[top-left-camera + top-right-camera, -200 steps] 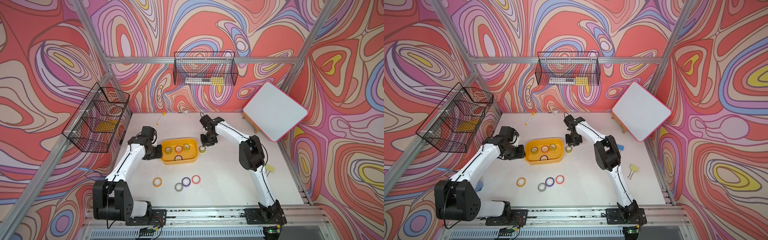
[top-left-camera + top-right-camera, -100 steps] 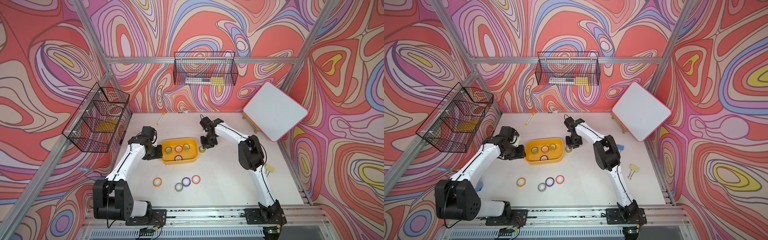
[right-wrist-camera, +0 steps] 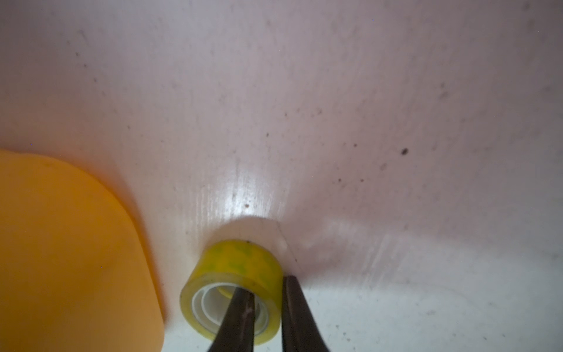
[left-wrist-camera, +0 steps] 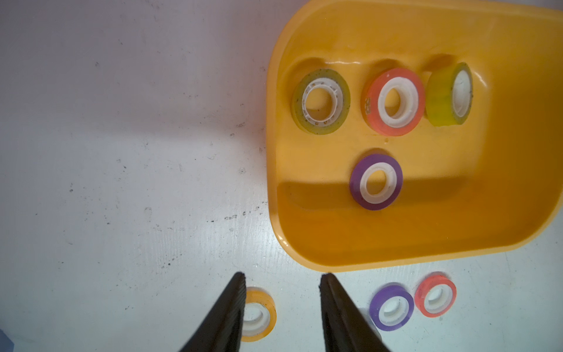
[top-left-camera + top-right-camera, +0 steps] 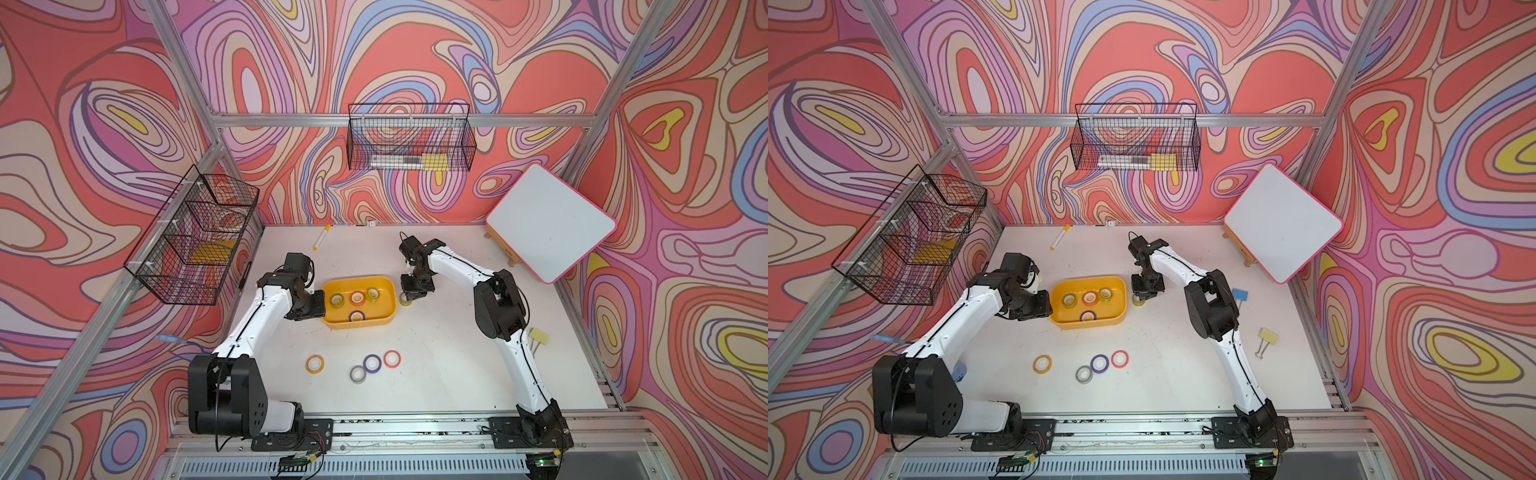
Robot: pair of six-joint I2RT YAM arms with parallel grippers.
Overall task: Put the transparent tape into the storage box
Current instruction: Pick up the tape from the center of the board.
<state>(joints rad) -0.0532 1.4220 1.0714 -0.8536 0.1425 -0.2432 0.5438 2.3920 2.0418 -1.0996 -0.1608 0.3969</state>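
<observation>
We start with the white table [image 5: 457, 374], which carries everything. At its far right corner a pink-edged whiteboard [image 5: 548, 224] leans tilted. A back wire basket [image 5: 409, 141] and a side wire basket [image 5: 195, 245] hang on the walls.

Mid-table, between the two arms, sits the storage box [image 5: 361, 323]. The left gripper [image 4: 281, 307] hangs just beside the box's left end, its fingers apart with nothing between them. The right gripper [image 3: 265, 283] is low at the box's right end, outside the rim. It is clamped on the transparent tape [image 3: 240, 262], with one finger in the core and the other outside, pinching the wound wall (the roll looks yellowish). The tape is therefore outside the box, near its right end but not touching it. We cannot tell whether it rests on the table or hangs just off it.

Four rolls are in the box. A greenish clear roll [image 4: 320, 102], a salmon roll [image 4: 394, 102] and a purple roll [image 4: 376, 182] lie flat. A yellow-green roll [image 4: 447, 94] stands on edge just beside the salmon one.

Nearer the front, four more rolls lie on the table. An orange roll [image 5: 315, 364] sits apart, while a grey roll [image 5: 358, 374], a violet roll [image 5: 372, 364] and a pink roll [image 5: 392, 359] lie close together.
</observation>
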